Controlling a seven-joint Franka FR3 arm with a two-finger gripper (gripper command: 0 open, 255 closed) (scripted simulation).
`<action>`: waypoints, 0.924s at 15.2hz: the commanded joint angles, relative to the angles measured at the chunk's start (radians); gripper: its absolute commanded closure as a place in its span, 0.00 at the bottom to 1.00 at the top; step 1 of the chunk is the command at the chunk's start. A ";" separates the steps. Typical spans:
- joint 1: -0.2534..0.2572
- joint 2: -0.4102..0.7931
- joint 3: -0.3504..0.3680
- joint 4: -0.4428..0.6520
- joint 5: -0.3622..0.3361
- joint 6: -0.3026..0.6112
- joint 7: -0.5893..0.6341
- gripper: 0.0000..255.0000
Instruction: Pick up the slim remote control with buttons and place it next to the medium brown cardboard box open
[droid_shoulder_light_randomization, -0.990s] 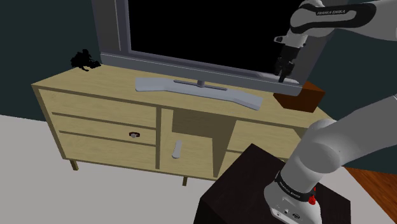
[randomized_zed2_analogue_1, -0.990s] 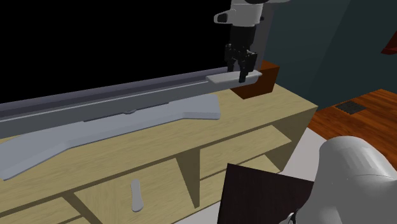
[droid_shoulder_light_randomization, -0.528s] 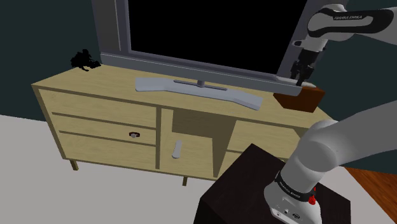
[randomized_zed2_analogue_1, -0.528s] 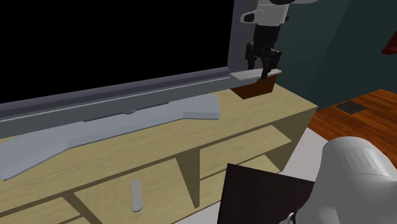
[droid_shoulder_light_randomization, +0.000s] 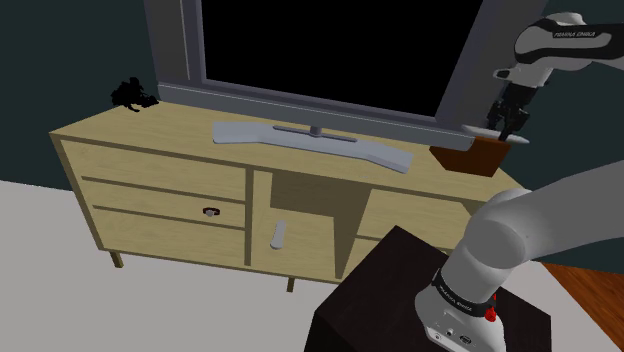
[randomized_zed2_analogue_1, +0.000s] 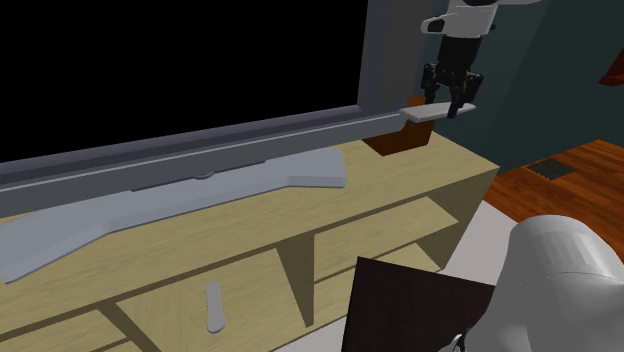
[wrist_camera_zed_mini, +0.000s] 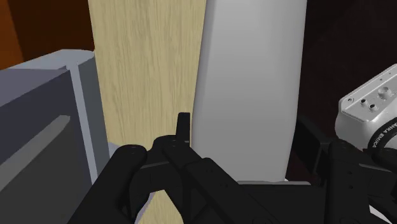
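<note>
Gripper (randomized_zed2_analogue_1: 445, 102) hovers above the brown box (randomized_zed2_analogue_1: 397, 143); fingers spread wide around the slim grey remote (randomized_zed2_analogue_1: 413, 113); released here, it risks dropping off the cabinet (randomized_zed2_analogue_1: 400, 190) end.

Right now I count one television (droid_shoulder_light_randomization: 320, 50), one cabinet (droid_shoulder_light_randomization: 150, 135), one brown box (droid_shoulder_light_randomization: 470, 160), two remotes (randomized_zed2_analogue_1: 418, 113) (randomized_zed2_analogue_1: 213, 306), one black lump (droid_shoulder_light_randomization: 133, 95).

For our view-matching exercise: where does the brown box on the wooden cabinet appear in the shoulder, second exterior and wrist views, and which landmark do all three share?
Shoulder view: brown box at the cabinet's right end, just below the gripper.
Second exterior view: upper right, by the television's corner, beneath the grey remote the gripper holds.
Wrist view: beyond the television's grey frame, across it from the gripper; box at.
Shared landmark: the pale wooden cabinet top.
</note>
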 joint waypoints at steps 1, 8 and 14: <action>-0.001 0.005 -0.042 0.032 -0.014 -0.007 -0.051 1.00; 0.044 0.047 -0.233 0.169 -0.047 -0.017 -0.228 1.00; 0.096 0.063 -0.353 0.225 -0.062 0.001 -0.303 1.00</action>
